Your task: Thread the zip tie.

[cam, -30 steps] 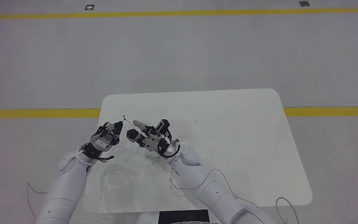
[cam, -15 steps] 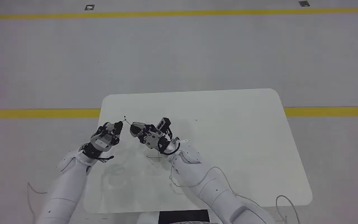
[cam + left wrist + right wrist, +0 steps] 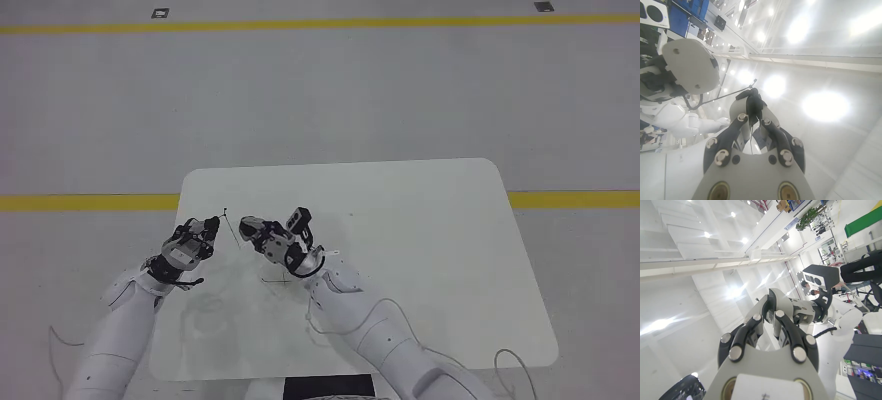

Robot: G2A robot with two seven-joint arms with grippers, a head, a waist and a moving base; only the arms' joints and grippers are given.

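Right gripper [image 3: 252,230] has eased off from the left gripper [image 3: 200,238], and more of the zip tie [image 3: 232,226] shows slanting between them
You have the left gripper clenched on one end of the tie; the right sits closed just beside the strap, though whether it pinches it you cannot tell. Treat the strap as light, springy and slick: grip close behind the tip

One zip tie [image 3: 231,228]; one table [image 3: 430,200]

I'm running this from afar in a large robotics lab hall, going by the yellow floor lines [image 3: 300,22], high ceiling lights [image 3: 826,106], blue crates [image 3: 677,19] and desk chair [image 3: 872,292].
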